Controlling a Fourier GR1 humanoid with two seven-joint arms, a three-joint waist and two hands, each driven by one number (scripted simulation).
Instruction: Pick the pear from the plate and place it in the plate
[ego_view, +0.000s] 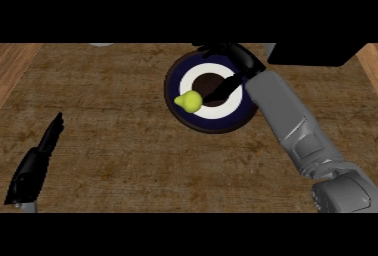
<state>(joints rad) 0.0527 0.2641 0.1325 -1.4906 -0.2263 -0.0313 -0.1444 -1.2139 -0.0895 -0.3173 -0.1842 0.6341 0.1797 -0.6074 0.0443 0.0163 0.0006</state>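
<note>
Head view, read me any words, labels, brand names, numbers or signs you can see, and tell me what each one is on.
None: no readable text anywhere.
The plate shows only dark and white rings, no lettering.
The pear, the counter, the right hand and the left hand carry no markings.

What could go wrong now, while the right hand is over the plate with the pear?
1. The pear lies near the left rim of the dark plate; a finger of the right hand reaches down toward it and might nudge it off onto the counter.
2. Whether that finger touches the pear cannot be told, and nothing is curled round it, so lifting now would likely leave it behind.
3. The grey forearm covers the plate's right side and could bump it.
</note>
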